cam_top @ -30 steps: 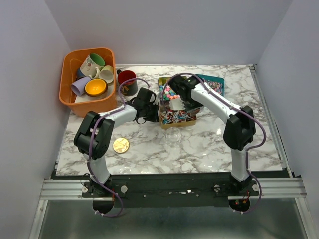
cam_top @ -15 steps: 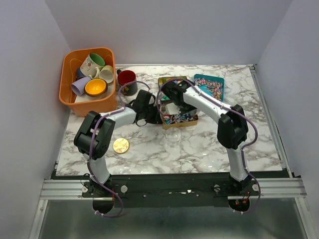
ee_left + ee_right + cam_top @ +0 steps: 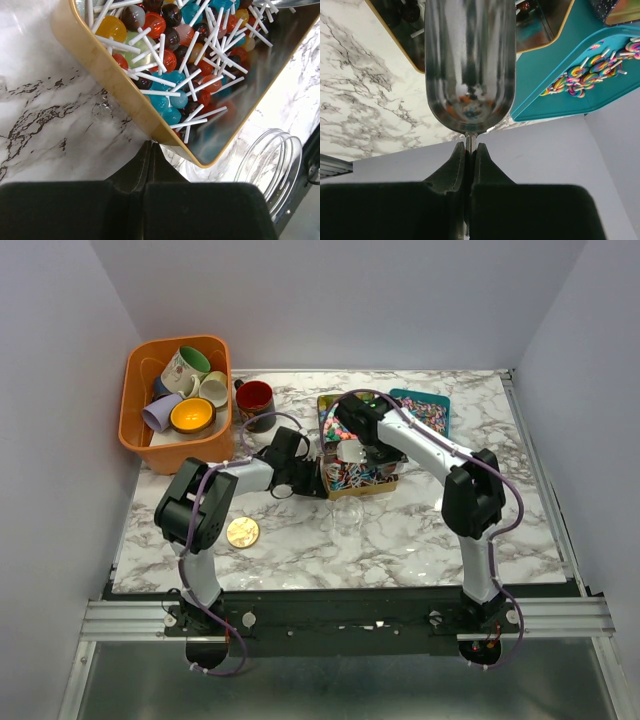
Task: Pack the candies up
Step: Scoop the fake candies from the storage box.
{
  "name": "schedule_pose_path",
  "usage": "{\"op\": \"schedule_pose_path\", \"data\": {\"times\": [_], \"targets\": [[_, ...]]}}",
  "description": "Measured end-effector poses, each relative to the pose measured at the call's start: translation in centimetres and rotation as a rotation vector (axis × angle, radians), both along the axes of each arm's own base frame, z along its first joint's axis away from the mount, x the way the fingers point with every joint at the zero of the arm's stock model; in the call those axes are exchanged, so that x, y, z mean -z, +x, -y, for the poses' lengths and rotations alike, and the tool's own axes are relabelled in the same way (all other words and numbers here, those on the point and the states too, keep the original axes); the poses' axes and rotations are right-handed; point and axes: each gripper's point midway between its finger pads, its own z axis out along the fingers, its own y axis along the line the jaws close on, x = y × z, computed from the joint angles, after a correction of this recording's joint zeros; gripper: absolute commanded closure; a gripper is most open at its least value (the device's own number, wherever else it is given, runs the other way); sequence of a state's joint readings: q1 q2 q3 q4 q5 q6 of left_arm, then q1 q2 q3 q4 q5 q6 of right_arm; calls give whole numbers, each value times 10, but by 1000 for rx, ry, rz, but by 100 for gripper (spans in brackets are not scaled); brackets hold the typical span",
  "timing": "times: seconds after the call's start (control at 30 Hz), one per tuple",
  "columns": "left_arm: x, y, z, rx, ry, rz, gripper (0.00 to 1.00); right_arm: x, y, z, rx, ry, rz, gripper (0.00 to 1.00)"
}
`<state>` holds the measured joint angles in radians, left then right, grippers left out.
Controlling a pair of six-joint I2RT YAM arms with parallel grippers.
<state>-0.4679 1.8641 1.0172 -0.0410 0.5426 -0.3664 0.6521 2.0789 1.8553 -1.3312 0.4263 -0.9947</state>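
Gold tin [image 3: 95, 65] rim in left gripper [image 3: 151, 148], candies [image 3: 172, 62] just beyond

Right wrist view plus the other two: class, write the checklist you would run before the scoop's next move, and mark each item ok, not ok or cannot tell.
1. Right gripper shut on the metal scoop's handle: ok.
2. Scoop loaded with lollipops: cannot tell; its bowl shows only reflections.
3. Left gripper shut, tips at the gold tray's rim: ok. Whether it pinches the rim: cannot tell.
4. Lollipops in the gold tray to scoop: ok, plenty.
5. Glass jar uncovered, gold lid lying apart on the table: ok.
6. Scoop over the jar's mouth: not ok; in the top view it is over the tray.
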Motion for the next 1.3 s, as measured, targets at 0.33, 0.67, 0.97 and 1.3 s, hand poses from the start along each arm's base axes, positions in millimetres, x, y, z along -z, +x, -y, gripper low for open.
{"op": "schedule_pose_path", "data": {"times": [0.33,0.67,0.97,1.3], "targets": [[0,1,-1,15,-58,-43,100,3,0,5,33,27,-14,99],[1,2,-1,32,-105,-80,100,12,5,-1,11,77,-29,99],[0,6,5,54,-129,-88,100,29,13,-7,7,148,-71,99],[0,8,6,54,-131,-88,100,41,23,-22,-62,157,-88,99]]}}
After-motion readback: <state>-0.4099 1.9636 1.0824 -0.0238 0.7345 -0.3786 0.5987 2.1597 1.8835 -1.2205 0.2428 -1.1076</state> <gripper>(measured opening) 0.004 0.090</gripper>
